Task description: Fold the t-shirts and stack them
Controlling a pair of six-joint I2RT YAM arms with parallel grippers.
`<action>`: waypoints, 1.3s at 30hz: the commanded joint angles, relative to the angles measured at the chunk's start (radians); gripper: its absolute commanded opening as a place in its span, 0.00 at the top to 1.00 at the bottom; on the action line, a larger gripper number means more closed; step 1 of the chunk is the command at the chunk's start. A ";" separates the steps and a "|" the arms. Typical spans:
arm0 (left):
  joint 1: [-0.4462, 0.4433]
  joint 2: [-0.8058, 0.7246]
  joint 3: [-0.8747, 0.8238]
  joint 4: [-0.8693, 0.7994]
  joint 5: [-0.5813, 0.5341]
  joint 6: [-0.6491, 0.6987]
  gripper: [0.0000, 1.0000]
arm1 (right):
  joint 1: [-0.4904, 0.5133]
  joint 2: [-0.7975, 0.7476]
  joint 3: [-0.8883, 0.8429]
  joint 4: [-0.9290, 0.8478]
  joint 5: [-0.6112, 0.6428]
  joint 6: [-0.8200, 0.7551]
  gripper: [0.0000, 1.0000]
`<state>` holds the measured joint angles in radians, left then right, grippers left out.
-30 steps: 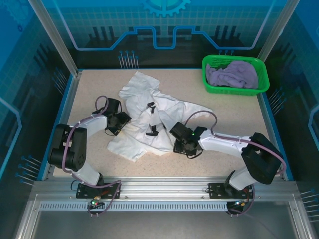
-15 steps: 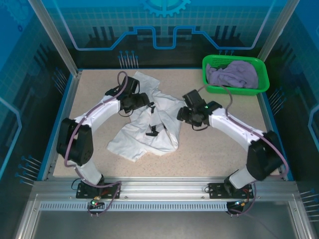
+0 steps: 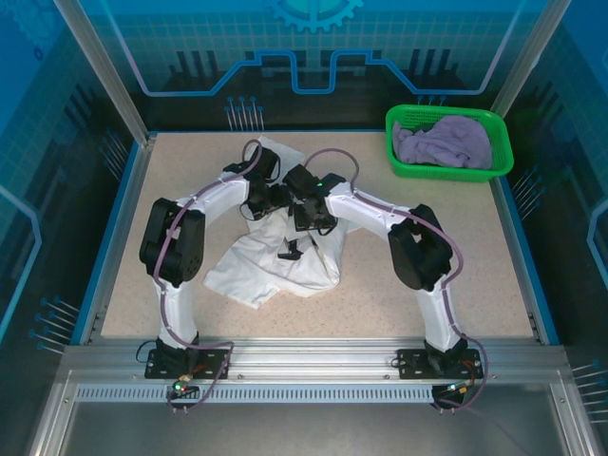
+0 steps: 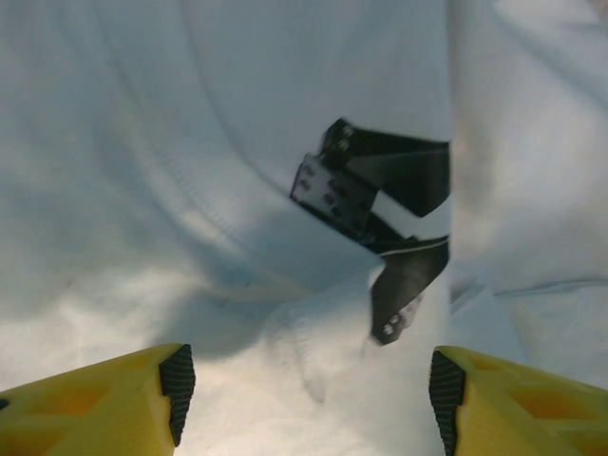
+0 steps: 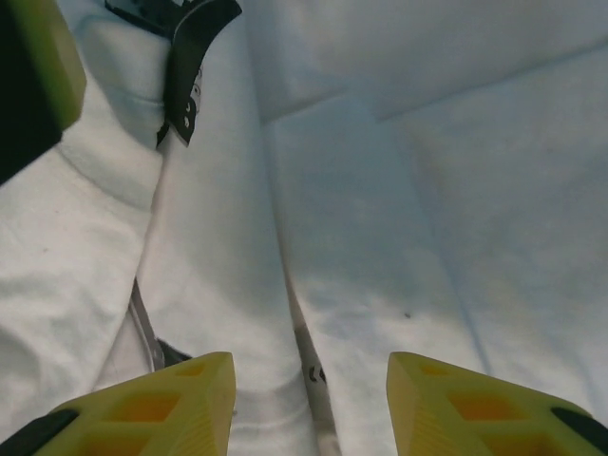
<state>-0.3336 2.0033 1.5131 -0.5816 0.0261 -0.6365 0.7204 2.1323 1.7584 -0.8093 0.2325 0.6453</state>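
Observation:
The white t-shirt with small black prints lies crumpled in the middle of the table. Both arms reach in over its upper part. My left gripper and right gripper sit almost side by side there. In the left wrist view the left gripper is open, with bunched white cloth and a black print under the gap. The right gripper is also open, straddling a fold of the shirt. One left finger shows at the top left. The lavender t-shirt lies bunched in the basket.
A green mesh basket stands at the table's back right corner. Bare speckled tabletop lies right of the white shirt and along the near edge. A blue rim and metal posts bound the work area.
Both arms have swung in from the shirt's left and right sides to meet over its upper middle. The shirt's right side has been drawn inward, so it lies narrower.

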 commanded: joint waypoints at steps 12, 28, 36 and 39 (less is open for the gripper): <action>-0.018 0.087 0.051 -0.004 0.001 -0.015 0.72 | -0.016 0.114 0.057 -0.057 -0.018 -0.041 0.64; 0.074 -0.134 -0.155 0.099 -0.007 -0.047 1.00 | -0.082 -0.072 -0.084 0.043 -0.094 -0.025 1.00; 0.017 -0.095 -0.118 0.101 0.120 0.021 0.36 | -0.101 -0.281 -0.259 0.137 -0.112 -0.003 1.00; -0.019 -0.031 -0.013 -0.005 0.091 0.076 0.31 | -0.107 -0.364 -0.334 0.140 -0.096 0.013 1.00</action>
<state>-0.3202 1.9217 1.4151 -0.5076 0.0982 -0.6231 0.6250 1.8339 1.4761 -0.6865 0.1387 0.6361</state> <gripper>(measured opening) 0.687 0.061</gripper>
